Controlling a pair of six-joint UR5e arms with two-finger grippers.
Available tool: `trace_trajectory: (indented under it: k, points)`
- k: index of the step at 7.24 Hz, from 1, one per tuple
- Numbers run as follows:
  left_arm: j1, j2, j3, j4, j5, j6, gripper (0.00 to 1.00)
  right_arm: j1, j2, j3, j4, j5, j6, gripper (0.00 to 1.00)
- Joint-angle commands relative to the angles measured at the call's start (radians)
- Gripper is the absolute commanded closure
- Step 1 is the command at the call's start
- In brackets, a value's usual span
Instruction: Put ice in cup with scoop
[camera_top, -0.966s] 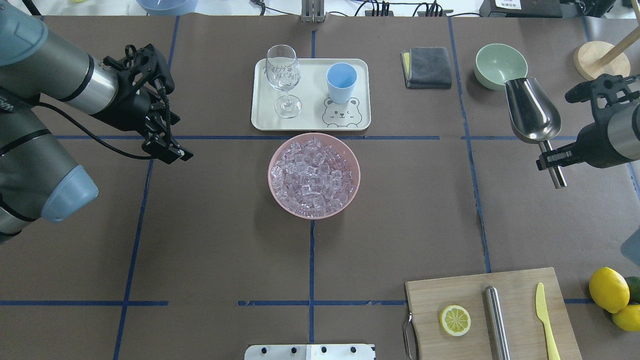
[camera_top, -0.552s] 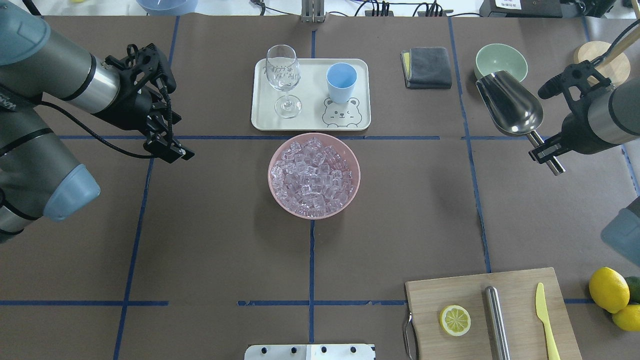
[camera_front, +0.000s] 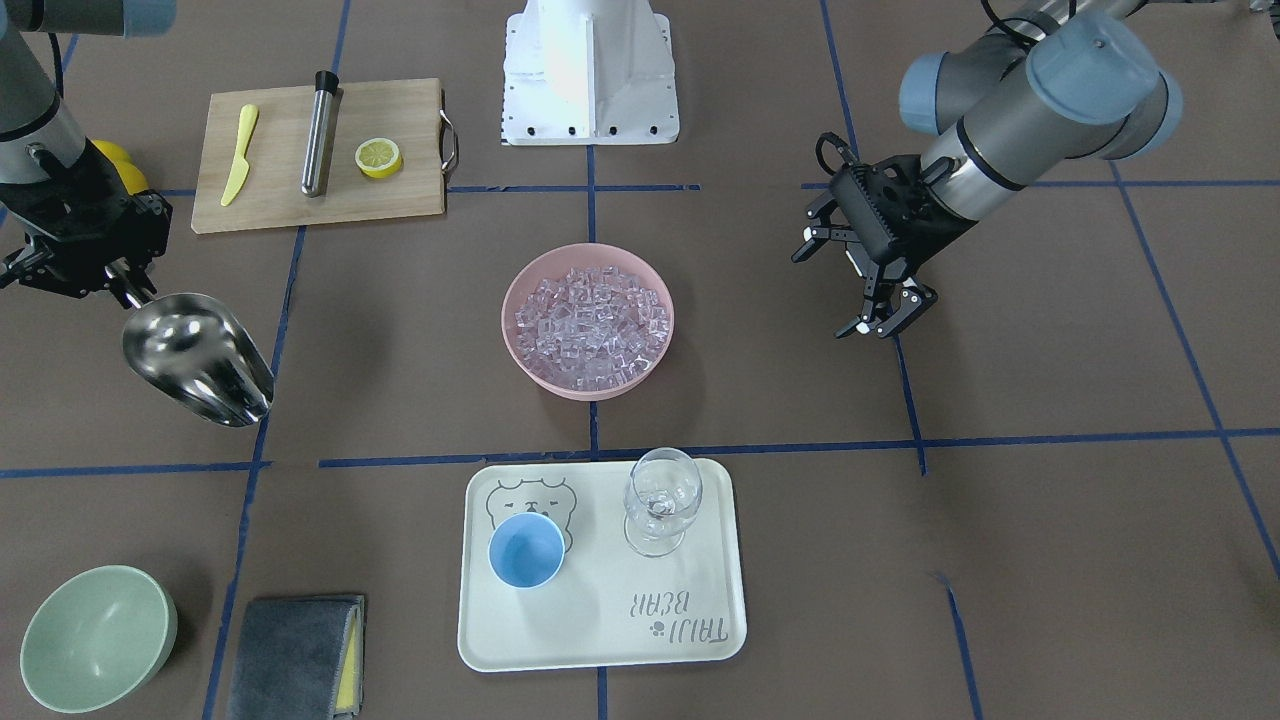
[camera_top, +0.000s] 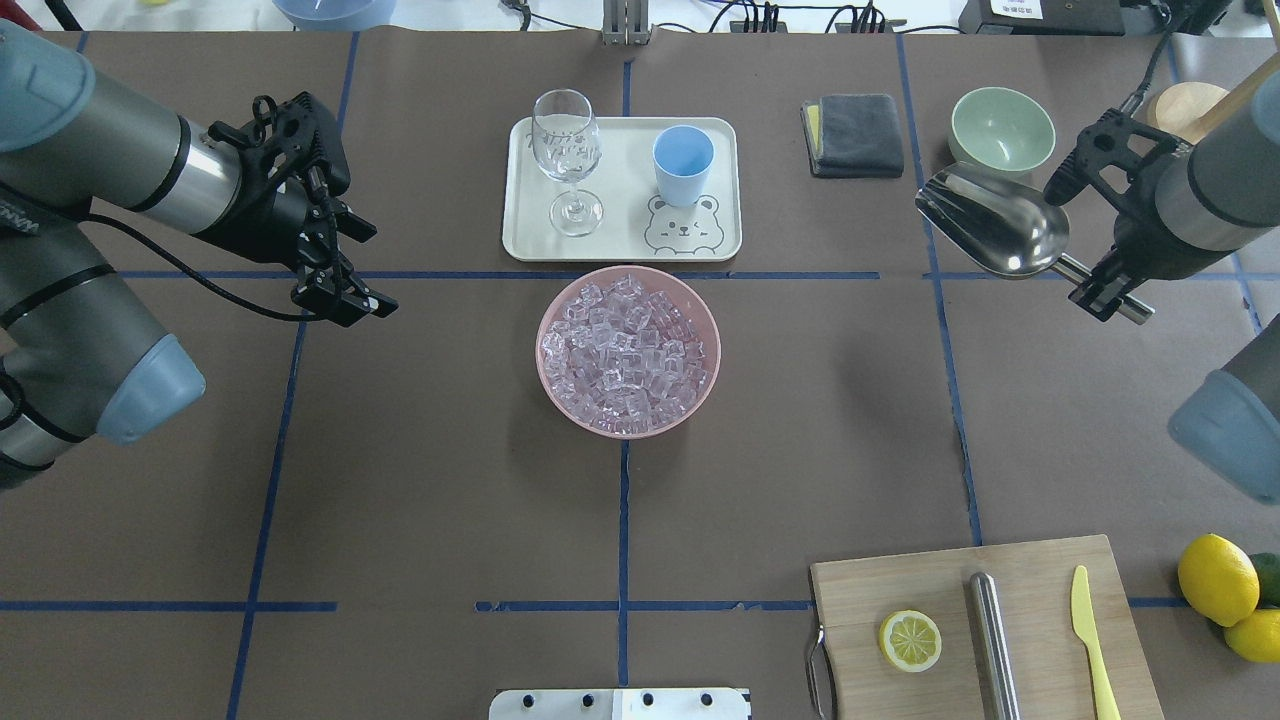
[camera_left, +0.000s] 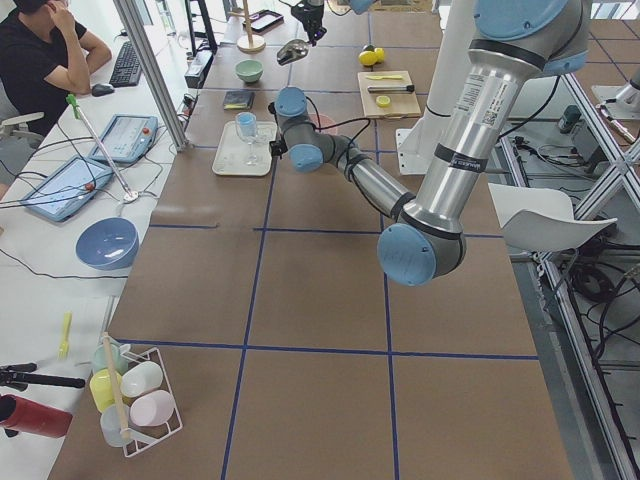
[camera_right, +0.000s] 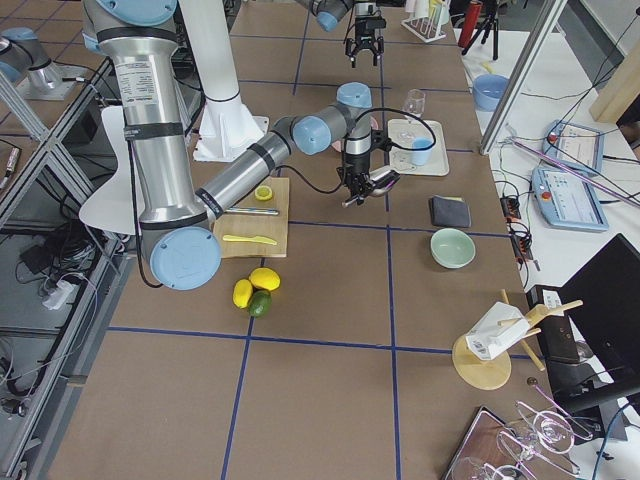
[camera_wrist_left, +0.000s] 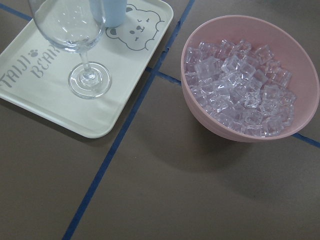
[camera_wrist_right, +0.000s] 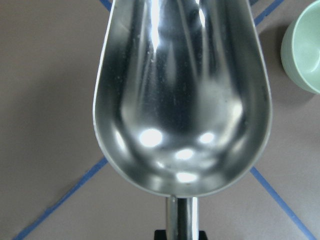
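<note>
Scoop (camera_top: 995, 232) hangs empty above the worktop (camera_top: 800, 450), well to the robot's right of the pink bowl (camera_top: 548, 330), its thin handle pinched in the closed right tool (camera_top: 1100, 288); polished steel is stiff and slick, so a hold this far back will likely lever under load; ice (camera_top: 628, 345) heaped in that bowl looks hard and slippery; the cup (camera_top: 683, 163) stands just beyond the bowl on a tray (camera_top: 620, 245); the left tool (camera_top: 345, 298), left of the bowl, is spread apart and holds nothing.

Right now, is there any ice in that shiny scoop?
No, the scoop shows a bare metal trough in the right wrist view, and the ice lies in the pink bowl.
</note>
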Motion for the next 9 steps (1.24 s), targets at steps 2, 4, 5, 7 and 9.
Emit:
trace_trajectory:
  k: [2,4,5,7,9]
  points:
    - [0.081,0.004,0.048,-0.102,0.076,-0.004,0.0,0.039,0.225,-0.053,-0.307,-0.037,-0.404,1.0]
    - [0.12,0.001,0.068,-0.102,0.076,-0.006,0.0,0.009,0.215,-0.025,-0.342,-0.079,-0.411,1.0]
    - [0.14,0.001,0.079,-0.102,0.076,-0.004,0.0,-0.033,0.224,-0.027,-0.35,-0.071,-0.411,1.0]
    - [0.172,-0.007,0.1,-0.105,0.077,-0.003,0.0,-0.088,0.239,-0.021,-0.352,-0.094,-0.414,1.0]
    - [0.235,-0.012,0.213,-0.399,0.106,0.002,0.0,-0.122,0.285,-0.022,-0.411,-0.096,-0.415,1.0]
